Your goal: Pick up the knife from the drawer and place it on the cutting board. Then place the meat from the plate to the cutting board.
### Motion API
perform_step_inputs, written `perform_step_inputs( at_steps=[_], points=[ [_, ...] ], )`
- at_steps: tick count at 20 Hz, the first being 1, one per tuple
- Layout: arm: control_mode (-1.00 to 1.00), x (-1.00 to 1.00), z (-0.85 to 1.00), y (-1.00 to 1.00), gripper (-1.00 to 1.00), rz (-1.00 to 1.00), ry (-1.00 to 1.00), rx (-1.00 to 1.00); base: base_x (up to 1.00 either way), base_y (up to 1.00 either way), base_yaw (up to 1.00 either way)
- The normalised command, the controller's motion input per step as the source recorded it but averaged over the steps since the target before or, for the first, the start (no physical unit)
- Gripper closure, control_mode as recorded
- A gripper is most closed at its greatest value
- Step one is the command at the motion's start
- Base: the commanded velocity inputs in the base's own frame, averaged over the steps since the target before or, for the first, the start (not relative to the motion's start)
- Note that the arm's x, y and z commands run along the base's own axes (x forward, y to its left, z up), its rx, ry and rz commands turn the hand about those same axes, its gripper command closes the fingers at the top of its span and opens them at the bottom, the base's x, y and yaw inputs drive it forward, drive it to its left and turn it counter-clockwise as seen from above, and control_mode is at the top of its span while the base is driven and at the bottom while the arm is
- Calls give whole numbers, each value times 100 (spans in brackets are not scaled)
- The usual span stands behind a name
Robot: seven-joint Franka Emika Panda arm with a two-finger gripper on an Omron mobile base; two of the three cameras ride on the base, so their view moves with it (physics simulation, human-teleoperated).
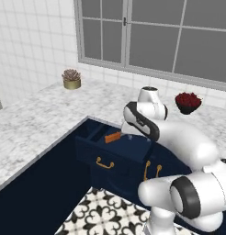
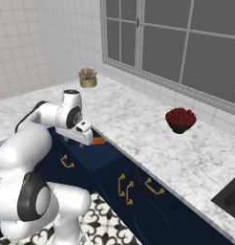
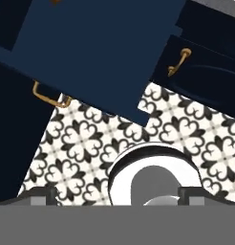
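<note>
The navy drawer point(image 1: 115, 151) is pulled out from under the marble counter, its brass handle point(image 1: 104, 163) facing the room. Inside, near the back, lies the knife point(image 1: 113, 137), its orange-brown handle point(image 2: 98, 140) also showing beside my hand in the right base view. My gripper point(image 2: 79, 141) hangs over the drawer's front part and points down. In the hand view its fingertips point(image 3: 43, 196) stand wide apart with nothing between them, so my gripper point(image 3: 117, 197) is open, above the drawer point(image 3: 100, 48) and the tiled floor. The cutting board, plate and meat are out of view.
A dark bowl of red berries point(image 1: 188, 102) stands on the counter point(image 1: 36, 119) under the window, and a small potted plant point(image 1: 71, 79) sits farther left. Closed navy drawer fronts with brass handles point(image 2: 124, 186) run to the right. A dark sink corner point(image 2: 229, 196) is at the far right.
</note>
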Motion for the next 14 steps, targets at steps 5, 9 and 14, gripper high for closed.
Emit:
perform_step_inputs(
  at_steps=[5,9,14],
  points=[
    [-100,45,-54,0,-100,-11,10,0,0,0,0],
    [-100,48,-38,0,-100,-1,5,1,0,0,0],
    [-100,40,-38,0,-100,0,3,0,0,0,0]
  ],
)
